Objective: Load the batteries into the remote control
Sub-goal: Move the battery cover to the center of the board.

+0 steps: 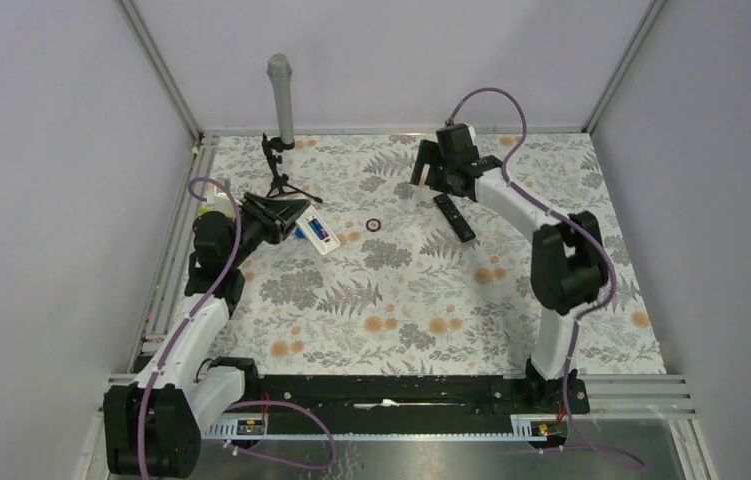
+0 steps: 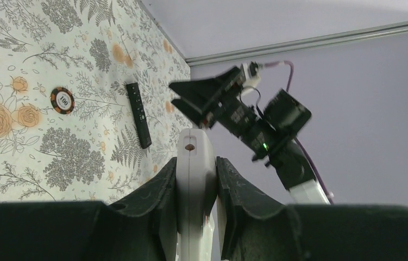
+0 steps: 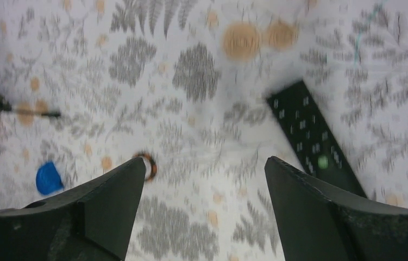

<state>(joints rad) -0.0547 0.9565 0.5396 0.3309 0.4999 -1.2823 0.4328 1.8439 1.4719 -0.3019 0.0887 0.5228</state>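
Gripping the white remote (image 2: 190, 147) by its sides, left claw (image 2: 197, 166) holds it up off the worktop (image 1: 401, 300), probably to expose the battery bay. Right claw (image 3: 204, 162) hangs wide and empty over the black remote (image 3: 313, 144). Batteries are too small to pick out.

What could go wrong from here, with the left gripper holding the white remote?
The left gripper clamps the white remote by its edges with one end sticking out; pushing on it might twist it loose. The right gripper hangs open close to the black remote, so a descent could catch the wrong thing.
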